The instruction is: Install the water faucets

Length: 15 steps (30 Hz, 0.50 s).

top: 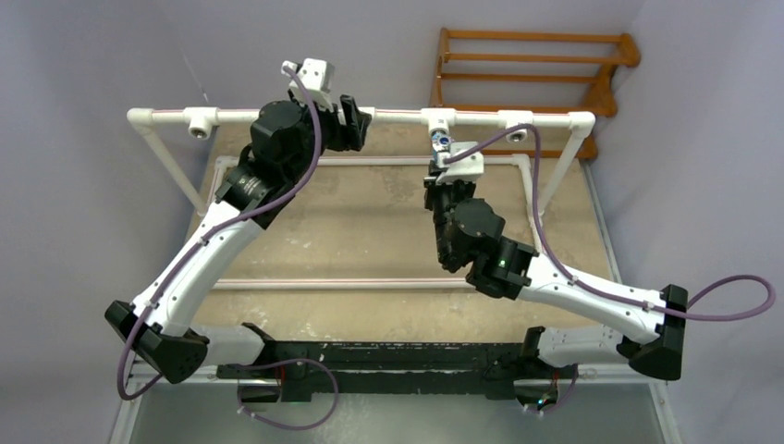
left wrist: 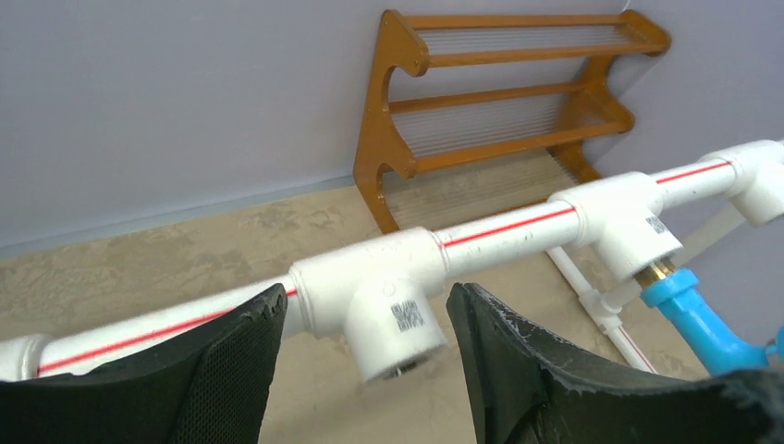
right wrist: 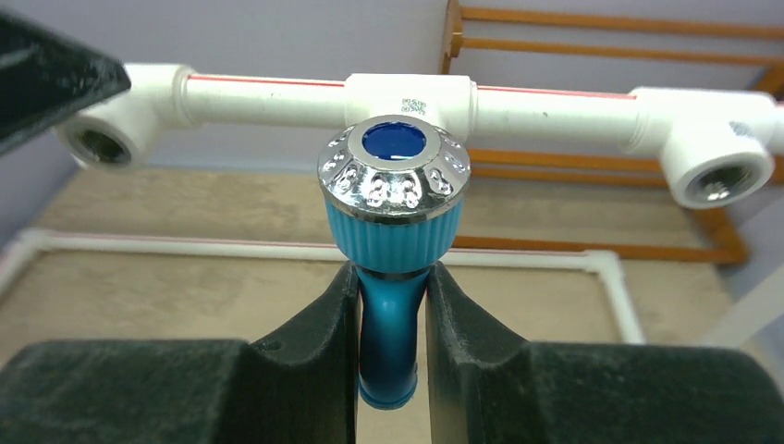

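Note:
The blue faucet, with a chrome-rimmed knob, is pinched by its bent spout in my right gripper, which is shut on it. In the left wrist view the faucet has its brass threaded end at the mouth of a white tee fitting on the raised pipe rail. From above, the faucet sits just under that rail, with the right gripper right in front of it. My left gripper is open, its fingers either side of the neighbouring empty tee without touching it; from above it is at the rail.
The white pipe rail runs across the back on slanted legs, with more open tees at the left and right. A flat pipe frame lies on the table. A wooden rack stands behind at the right.

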Available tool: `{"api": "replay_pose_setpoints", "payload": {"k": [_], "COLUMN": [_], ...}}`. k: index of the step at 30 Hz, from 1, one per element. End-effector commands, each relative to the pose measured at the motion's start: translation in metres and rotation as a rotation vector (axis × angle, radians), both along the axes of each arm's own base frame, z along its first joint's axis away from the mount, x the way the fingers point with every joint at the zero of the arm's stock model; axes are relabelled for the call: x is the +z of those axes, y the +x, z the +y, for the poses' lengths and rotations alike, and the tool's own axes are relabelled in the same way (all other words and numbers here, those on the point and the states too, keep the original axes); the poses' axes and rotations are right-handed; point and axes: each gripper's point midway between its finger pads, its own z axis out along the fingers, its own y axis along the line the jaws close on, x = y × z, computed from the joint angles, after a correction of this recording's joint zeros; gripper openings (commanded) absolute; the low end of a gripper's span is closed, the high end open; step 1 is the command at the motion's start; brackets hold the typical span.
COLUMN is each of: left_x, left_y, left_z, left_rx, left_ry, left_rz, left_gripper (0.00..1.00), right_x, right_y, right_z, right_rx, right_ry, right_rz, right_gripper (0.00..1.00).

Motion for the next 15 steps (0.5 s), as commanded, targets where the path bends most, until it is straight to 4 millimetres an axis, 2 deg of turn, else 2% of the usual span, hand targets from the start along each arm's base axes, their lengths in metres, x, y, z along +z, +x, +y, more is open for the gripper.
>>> {"api": "replay_pose_setpoints", "payload": {"k": [1,9,13,15], "left_x": [-0.093,-0.08,-0.073,-0.074], "left_y": [-0.019,-0.023,-0.027,-0.029], "left_z": [0.01,0.02,0.024,0.026], "left_rx": [0.019,0.049,0.047,0.048], "left_ry": [0.099,0.07,0.056,0.053], "left_rz": [0.301,0.226,0.191,0.178], "left_gripper": [0.65,0.66,0.66,0.66], "right_x": [-0.003,-0.009,-0.019,-0.015], "right_y": [0.01,0.013,0.013,0.01], "right_z": [0.015,0.015,0.007,0.005], "right_rx": [0.06,0.075,0.033,0.047], "right_ry": [0.345,0.576,0.698,0.761], "right_rz": [0.054,0.11,0.134,0.128], "right_gripper": [0.0,0.0,0.0,0.0]}}
